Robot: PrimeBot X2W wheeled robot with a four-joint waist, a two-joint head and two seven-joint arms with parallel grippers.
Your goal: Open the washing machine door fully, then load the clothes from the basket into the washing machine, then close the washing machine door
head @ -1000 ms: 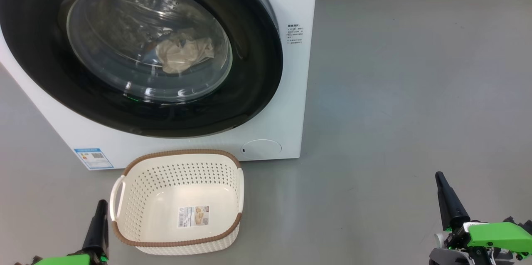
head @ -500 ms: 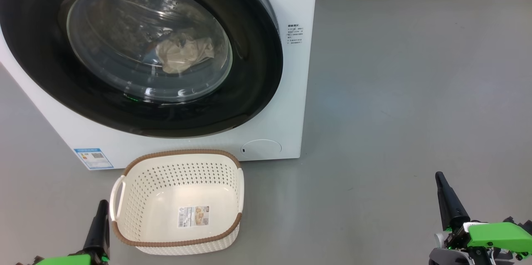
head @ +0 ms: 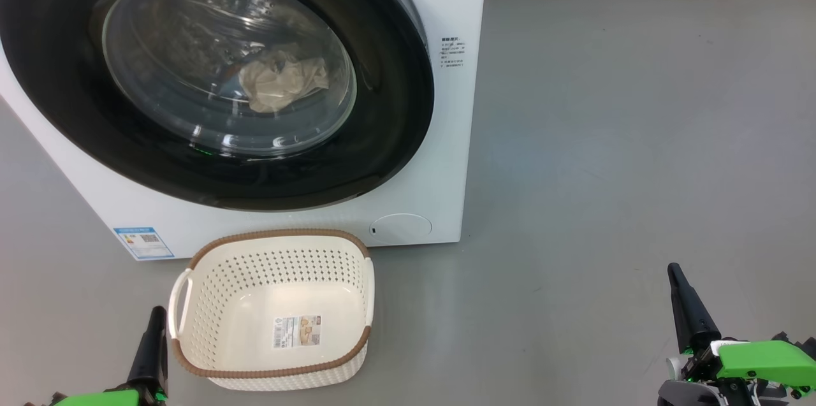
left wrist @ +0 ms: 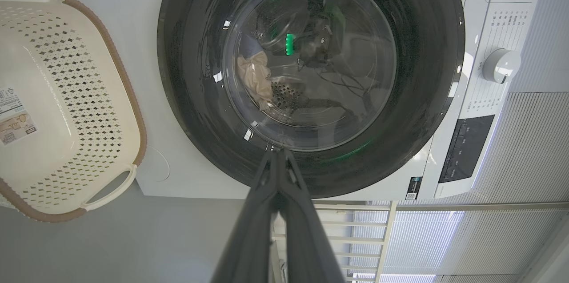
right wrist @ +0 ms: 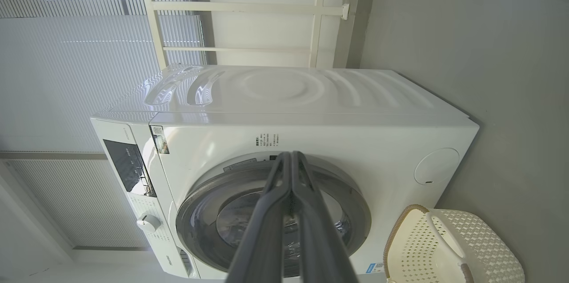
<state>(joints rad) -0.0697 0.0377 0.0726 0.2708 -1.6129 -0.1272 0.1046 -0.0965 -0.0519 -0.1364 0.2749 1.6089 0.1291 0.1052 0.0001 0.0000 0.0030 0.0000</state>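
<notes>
Left tool (head: 155,315), two long dark fingers pressed together with nothing between them, rises from the bottom left corner of the head view, just beside the left handle (head: 173,307) of a basket (head: 274,235). Right tool (head: 674,273), its fingers likewise closed on nothing, rises at the bottom right over a bare grey floor (head: 605,138), well apart from the basket and the machine.

A white front-loading washing machine (head: 449,138) fills the upper left of the head view. Its round door (head: 395,106), with a wide glossy black rim and a bulging clear glass window, sits shut against the front. Through the glass, the clothes (head: 284,84) show as a crumpled cream bundle lying inside the drum; a hint of blue beside it is too dim to make out.

The basket, cream perforated plastic with a brown woven-look rim, stands on the floor just in front of the machine, below the door. A sticker (head: 297,331) lies on its floor. A small blue label (head: 143,242) sits low on the machine's front, left of the basket, and a round cover (head: 400,227) sits low on the right.

From the left wrist, the joined fingertips line up with the door's rim. A white dial (left wrist: 501,65) shows on the control panel.
</notes>
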